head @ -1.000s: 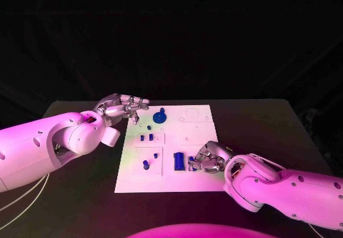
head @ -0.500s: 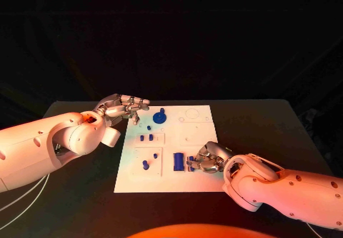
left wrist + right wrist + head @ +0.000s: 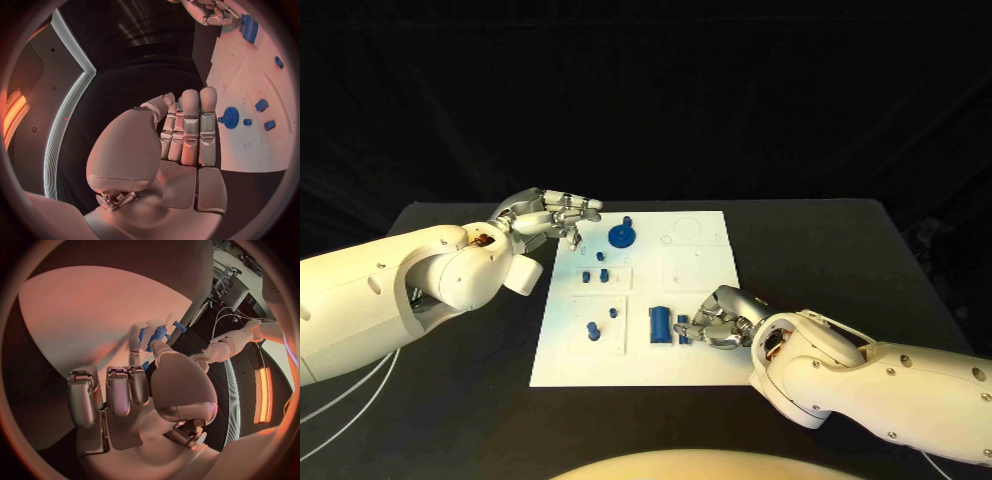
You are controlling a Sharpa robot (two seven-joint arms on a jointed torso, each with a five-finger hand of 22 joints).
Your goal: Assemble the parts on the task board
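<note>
The task board (image 3: 646, 300) lies at the centre of the desk (image 3: 848, 260); the right robot hand (image 3: 718, 320), lower right of centre, appears to pinch a small blue part (image 3: 685, 330) at the board's lower edge, though its fingers partly hide the contact. The left robot hand (image 3: 548, 215), upper left beside the board, holds nothing, fingers curled. The part looks light, rigid and slippery: take it across its flat sides.
</note>
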